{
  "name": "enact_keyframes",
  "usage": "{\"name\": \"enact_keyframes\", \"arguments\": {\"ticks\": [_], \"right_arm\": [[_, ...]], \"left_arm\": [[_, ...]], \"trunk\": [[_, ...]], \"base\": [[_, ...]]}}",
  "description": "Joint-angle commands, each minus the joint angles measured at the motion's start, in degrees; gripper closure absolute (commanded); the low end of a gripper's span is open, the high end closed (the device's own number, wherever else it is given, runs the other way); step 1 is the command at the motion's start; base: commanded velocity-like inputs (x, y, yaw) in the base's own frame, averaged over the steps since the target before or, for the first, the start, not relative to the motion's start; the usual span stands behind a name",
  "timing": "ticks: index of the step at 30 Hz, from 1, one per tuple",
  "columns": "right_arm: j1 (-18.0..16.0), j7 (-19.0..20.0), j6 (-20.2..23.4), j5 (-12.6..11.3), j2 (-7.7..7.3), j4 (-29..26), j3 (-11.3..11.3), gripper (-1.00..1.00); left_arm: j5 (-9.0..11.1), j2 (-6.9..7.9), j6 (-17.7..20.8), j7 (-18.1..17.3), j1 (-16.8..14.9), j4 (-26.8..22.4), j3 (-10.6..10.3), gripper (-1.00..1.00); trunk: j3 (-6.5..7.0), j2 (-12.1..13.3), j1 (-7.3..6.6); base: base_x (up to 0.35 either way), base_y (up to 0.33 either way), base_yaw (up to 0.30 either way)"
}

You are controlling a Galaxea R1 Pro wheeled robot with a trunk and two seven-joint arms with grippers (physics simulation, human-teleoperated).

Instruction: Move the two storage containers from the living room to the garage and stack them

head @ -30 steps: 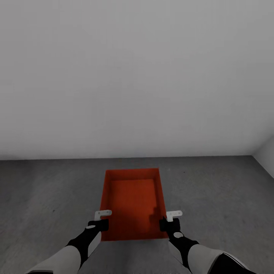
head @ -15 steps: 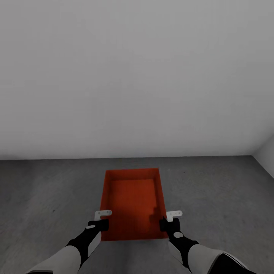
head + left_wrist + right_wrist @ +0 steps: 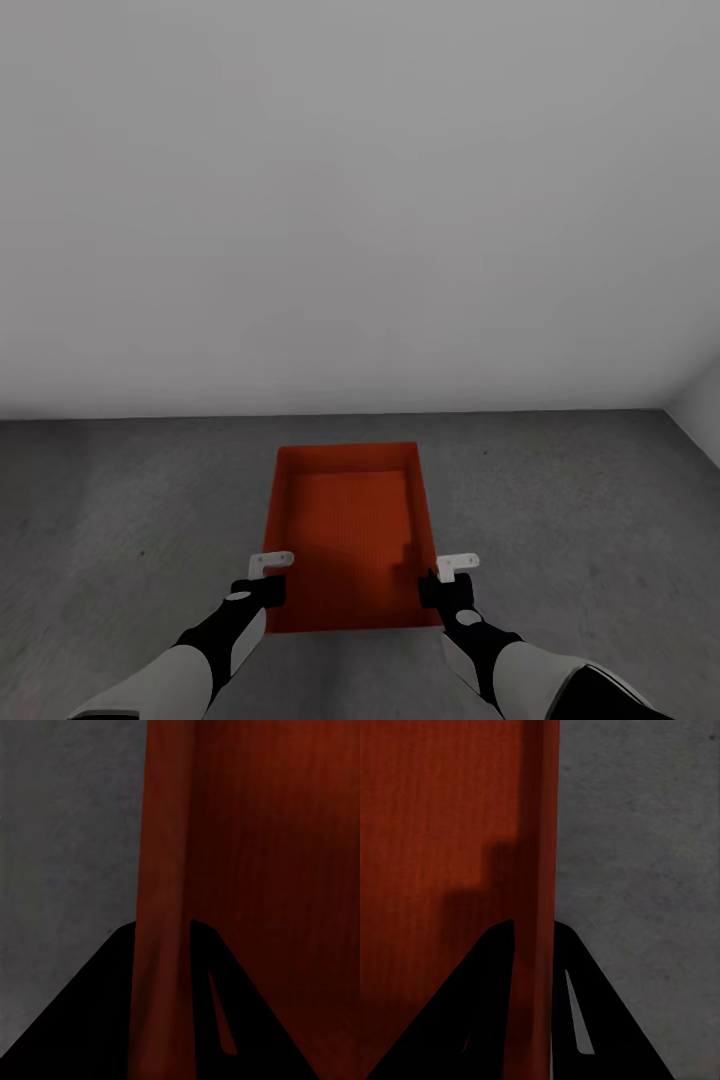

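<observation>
Nothing has shifted since the earlier frames. Nearest, left gripper (image 3: pixel 262 590) and right gripper (image 3: pixel 446 588) are seen pinching the container (image 3: pixel 350 530), fingers closed astride its long side walls. Stiff, light and slick-walled it is judged. Beyond, garage floor (image 3: pixel 580 510).

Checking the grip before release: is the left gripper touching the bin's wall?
Touching. In the left wrist view, the left gripper has its dark fingers on both sides of the orange bin wall, no gap visible.
</observation>
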Motion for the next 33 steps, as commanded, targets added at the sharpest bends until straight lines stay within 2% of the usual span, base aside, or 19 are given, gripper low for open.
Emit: {"name": "enact_keyframes", "arguments": {"ticks": [1,7,33], "right_arm": [[0.01,-0.14,0.05,0.11,0.02,0.11,-2.20,1.00],[0.01,-0.14,0.05,0.11,-0.03,0.10,-2.21,1.00],[0.01,-0.14,0.05,0.11,-0.04,0.10,-2.20,1.00]], "left_arm": [[-0.29,1.94,-0.12,0.41,-0.05,-0.36,1.64,1.00],[-0.29,1.94,-0.55,0.41,-0.05,-0.32,1.64,1.00],[-0.29,2.18,-0.63,0.41,-0.05,-0.32,1.64,1.00]], "trunk": [[-0.05,-0.04,0.00],[-0.05,-0.04,0.00],[-0.05,-0.04,0.00]], "base": [[0.000,0.000,0.159],[0.000,0.000,0.177],[0.000,0.000,0.043]]}}
